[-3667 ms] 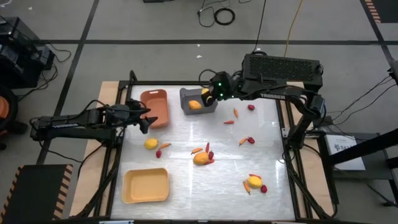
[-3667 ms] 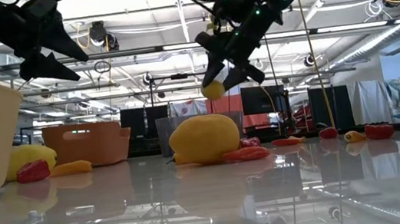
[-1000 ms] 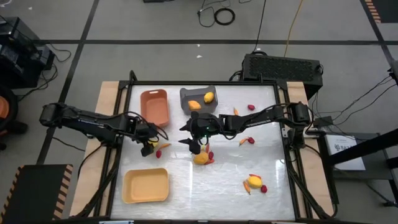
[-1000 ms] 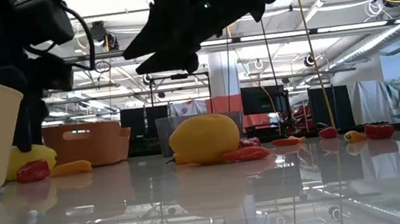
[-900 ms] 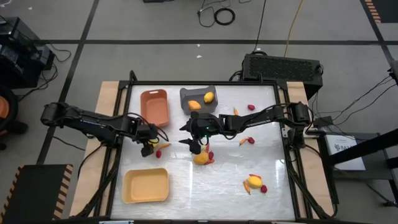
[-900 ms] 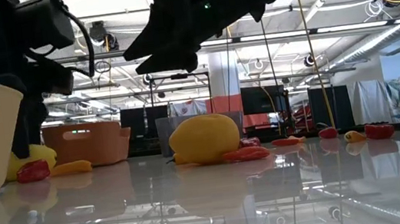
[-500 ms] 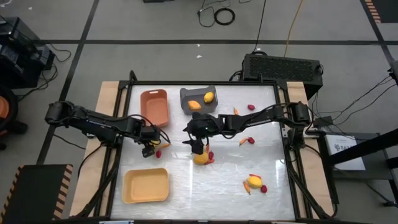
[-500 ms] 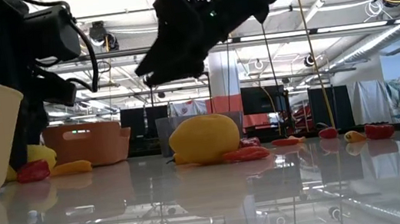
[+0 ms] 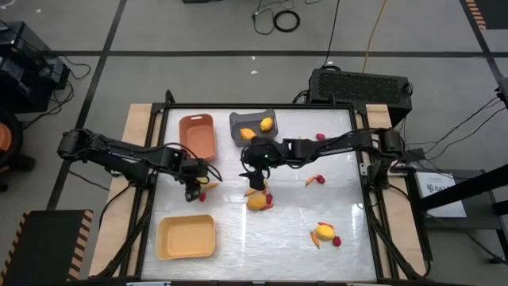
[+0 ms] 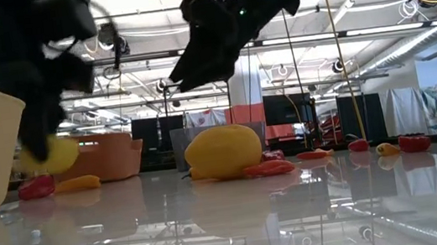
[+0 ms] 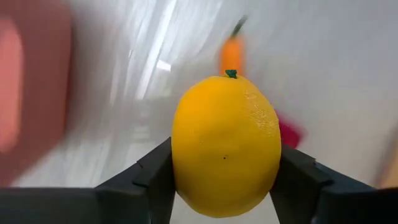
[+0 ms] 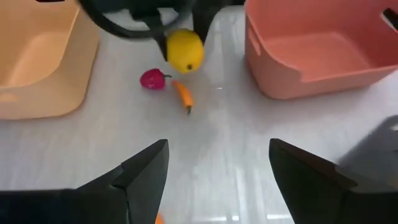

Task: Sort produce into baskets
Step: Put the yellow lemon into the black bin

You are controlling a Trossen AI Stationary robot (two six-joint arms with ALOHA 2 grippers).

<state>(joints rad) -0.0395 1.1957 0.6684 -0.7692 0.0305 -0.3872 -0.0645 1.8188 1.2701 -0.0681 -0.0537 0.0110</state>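
Between left end effector (image 11: pixel 224 180) fingers, apparently lifted: lemon (image 11: pixel 226 144).

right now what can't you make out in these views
- Left gripper shut on a lemon: in the left wrist view the lemon fills the middle and hides the table behind it.
- Grey basket: in the low view the big lemon hides it.
- Right gripper: open; the right wrist view does not show what lies directly beneath it.

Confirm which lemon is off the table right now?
The lemon clamped in the left gripper, beside the orange-brown basket. The other loose lemons lie on the table; one sits in the grey basket.
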